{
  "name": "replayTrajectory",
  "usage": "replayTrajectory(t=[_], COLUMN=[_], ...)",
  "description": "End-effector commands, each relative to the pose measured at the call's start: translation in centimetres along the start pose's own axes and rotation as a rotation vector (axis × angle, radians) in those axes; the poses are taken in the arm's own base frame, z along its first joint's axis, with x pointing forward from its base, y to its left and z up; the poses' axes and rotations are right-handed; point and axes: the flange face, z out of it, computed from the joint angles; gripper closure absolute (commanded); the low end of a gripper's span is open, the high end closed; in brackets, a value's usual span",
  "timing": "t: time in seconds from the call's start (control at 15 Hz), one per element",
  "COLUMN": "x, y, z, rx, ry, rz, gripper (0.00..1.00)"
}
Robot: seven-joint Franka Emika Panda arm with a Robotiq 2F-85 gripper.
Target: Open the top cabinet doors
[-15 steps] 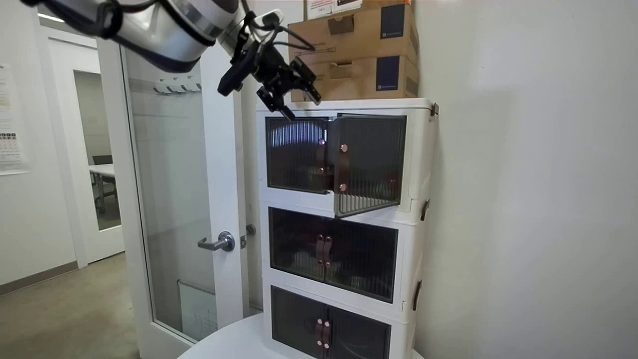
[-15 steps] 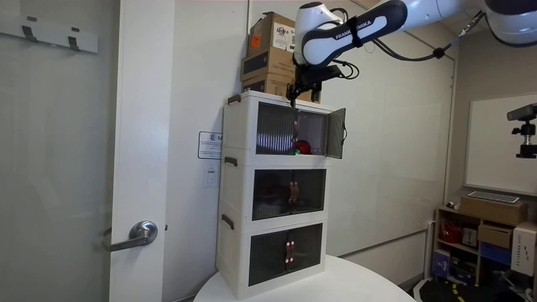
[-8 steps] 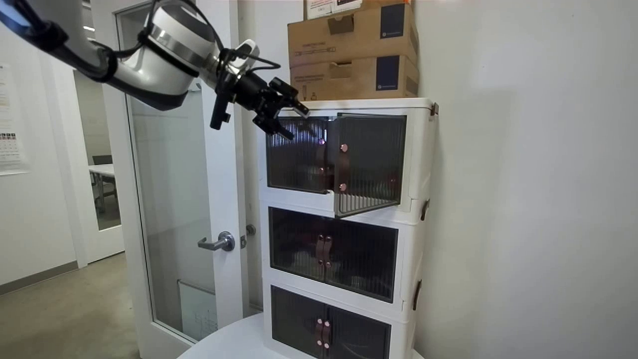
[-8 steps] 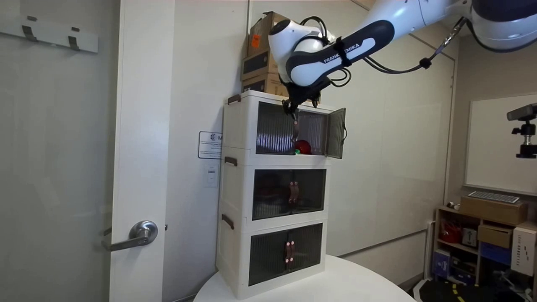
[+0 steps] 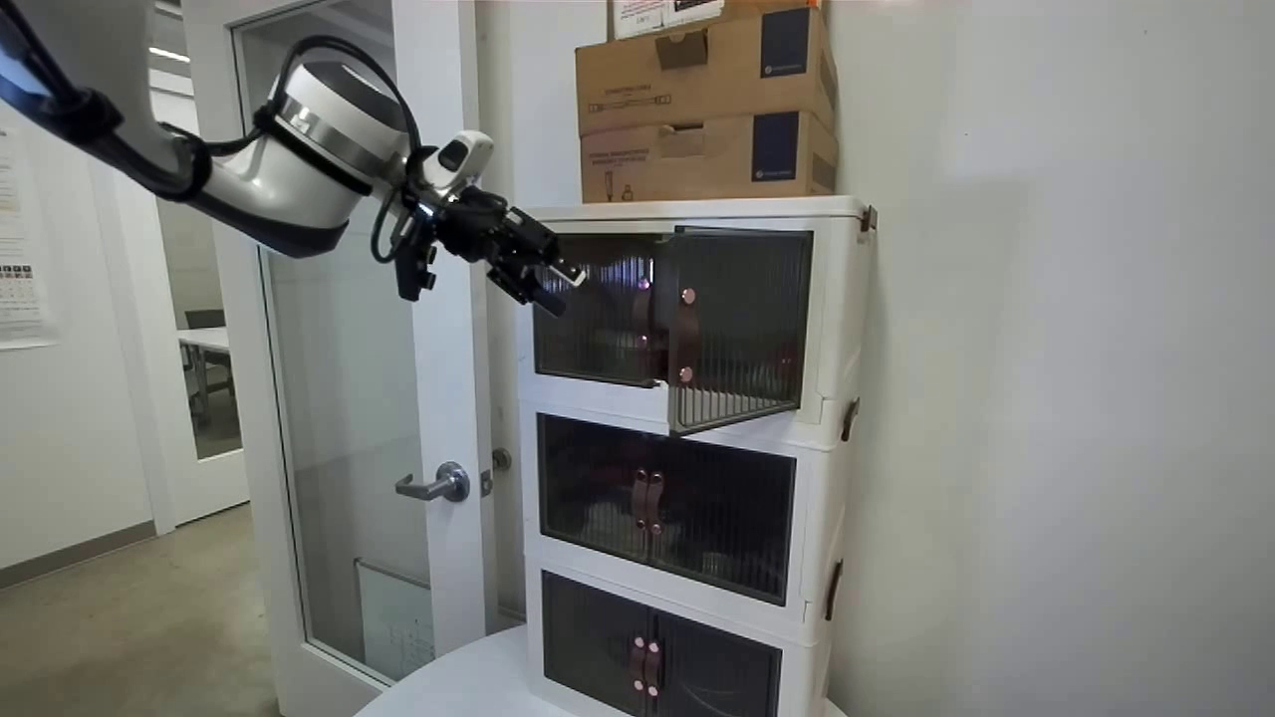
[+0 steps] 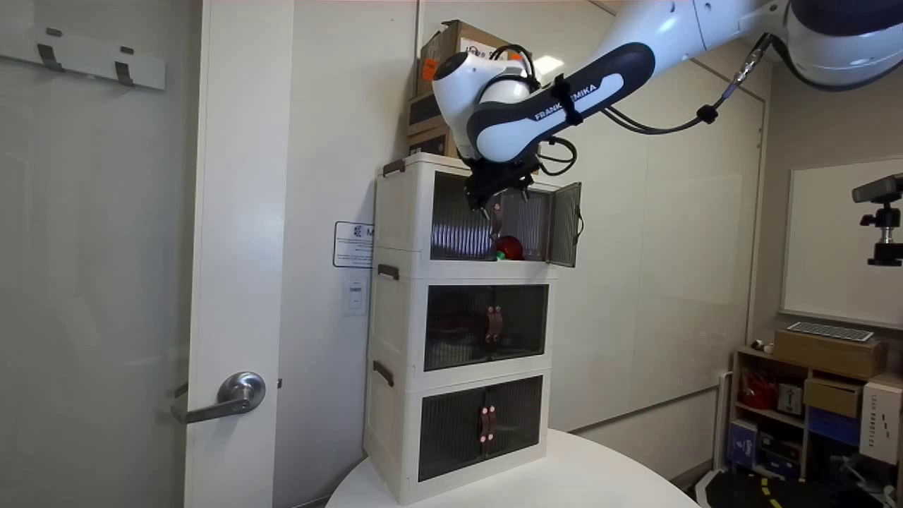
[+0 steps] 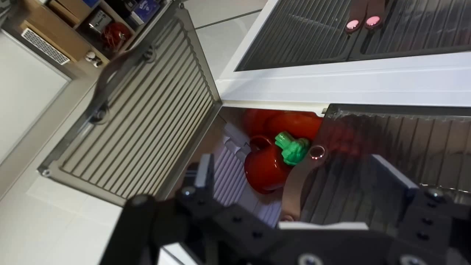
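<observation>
Of the top cabinet doors, one panel [image 5: 747, 319] is swung outward, its ribbed inner face filling the left of the wrist view. Its partner, the dark panel [image 6: 455, 229], sits closed in the frame. A brown strap handle [image 7: 294, 189] runs along that closed panel's free edge. My gripper [image 5: 566, 291] hangs in front of the closed panel's upper part, tilted downward, apart from it as far as I can see. Its fingers are wide apart with nothing held. In the wrist view the strap appears between the fingertips, some way beyond them.
Inside the top tier are a red mug [image 7: 266, 169] and a green knobbly piece [image 7: 294, 149]. Cardboard boxes [image 5: 707, 149] are stacked on the cabinet. Middle doors [image 6: 487, 324] and lowest doors [image 6: 480, 427] are closed. A glass room door [image 5: 339, 349] stands beside the cabinet, which rests on a white table [image 6: 600, 473].
My gripper has come down from the cabinet's top edge to the level of the closed top panel, drawing back and tilting as it lowered. Both panels have stayed where they were.
</observation>
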Motion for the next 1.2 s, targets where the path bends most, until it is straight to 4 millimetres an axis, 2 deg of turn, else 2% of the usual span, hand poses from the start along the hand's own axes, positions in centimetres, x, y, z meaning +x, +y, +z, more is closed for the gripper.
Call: replayTrajectory(t=[0.0, 0.27, 0.53, 1.13], x=[-1.6, -3.3, -3.8, -3.5], y=[-1.5, -3.7, -4.8, -4.0], z=[1.2, 2.5, 3.6, 7.3], rx=[-0.015, -0.013, -0.041, -0.148], ry=[0.041, 0.136, 0.251, 0.37], rz=[0.119, 0.207, 0.26, 0.31], gripper=[0.0, 0.0, 0.0, 0.0])
